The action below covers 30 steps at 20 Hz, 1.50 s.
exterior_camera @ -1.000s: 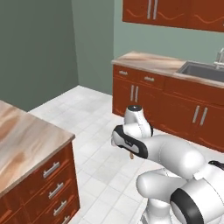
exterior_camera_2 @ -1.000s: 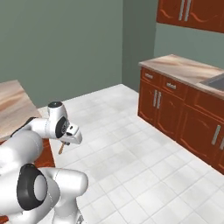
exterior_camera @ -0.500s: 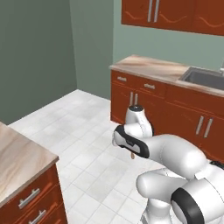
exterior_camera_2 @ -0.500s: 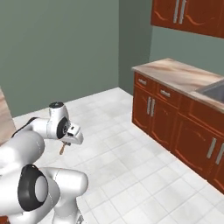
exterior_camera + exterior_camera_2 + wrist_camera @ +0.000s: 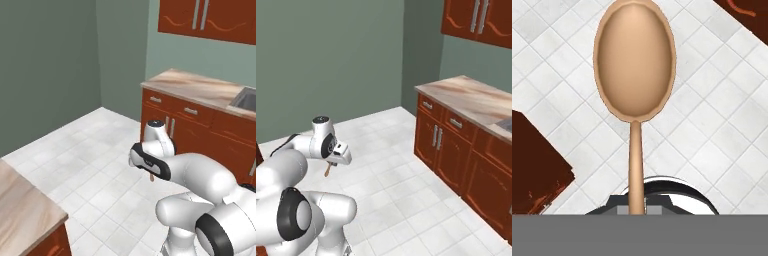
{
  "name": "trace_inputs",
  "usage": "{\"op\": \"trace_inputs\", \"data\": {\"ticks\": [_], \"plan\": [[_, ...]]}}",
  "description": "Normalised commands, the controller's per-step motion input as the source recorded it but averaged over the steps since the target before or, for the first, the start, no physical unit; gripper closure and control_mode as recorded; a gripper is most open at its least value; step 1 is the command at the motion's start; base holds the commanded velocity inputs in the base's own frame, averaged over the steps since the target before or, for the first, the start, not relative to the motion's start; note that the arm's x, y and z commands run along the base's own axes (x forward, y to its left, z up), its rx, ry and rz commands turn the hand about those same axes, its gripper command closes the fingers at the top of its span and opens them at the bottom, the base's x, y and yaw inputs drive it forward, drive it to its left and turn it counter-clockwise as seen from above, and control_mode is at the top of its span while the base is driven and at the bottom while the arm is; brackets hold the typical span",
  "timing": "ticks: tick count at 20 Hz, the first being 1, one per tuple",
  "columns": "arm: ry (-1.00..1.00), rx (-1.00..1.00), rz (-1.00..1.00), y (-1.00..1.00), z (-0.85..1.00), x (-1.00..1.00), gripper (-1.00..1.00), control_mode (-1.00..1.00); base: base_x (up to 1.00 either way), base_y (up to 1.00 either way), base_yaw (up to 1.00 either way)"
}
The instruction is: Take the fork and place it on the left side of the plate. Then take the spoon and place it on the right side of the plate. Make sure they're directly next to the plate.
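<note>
Tan-brown spoon (image 5: 634, 65), oval bowl, thin straight handle, hanging above tiled floor

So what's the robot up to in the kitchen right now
The white arm's gripper is shut on the handle of the tan-brown spoon, carrying it bowl-first above the white tiled floor. In the right base view the spoon hangs below the hand, out in open floor, with the wooden-fronted counter off to the side. It looks mid-transport, with the spoon not yet set down.
</note>
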Motion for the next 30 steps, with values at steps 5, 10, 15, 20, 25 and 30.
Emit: {"op": "trace_inputs", "data": {"ticks": [5, 10, 15, 20, 25, 30], "plan": [[0.00, 0.00, 0.00, 0.00, 0.00, 0.00, 1.00, 1.00, 0.81, -0.13, 0.17], [0.00, 0.00, 0.00, 0.00, 0.00, 0.00, 1.00, 1.00, 0.80, -0.07, 0.25], [0.00, 0.00, 0.00, 0.00, 0.00, 0.00, 1.00, 1.00, 0.80, -0.07, 0.25], [0.00, 0.00, 0.00, 0.00, 0.00, 0.00, 1.00, 1.00, 0.80, -0.07, 0.24], [0.00, 0.00, 0.00, 0.00, 0.00, 0.00, 1.00, 1.00, 0.78, -0.07, 0.30], [0.00, 0.00, 0.00, 0.00, 0.00, 0.00, 1.00, 1.00, 0.78, -0.07, 0.31]]}}
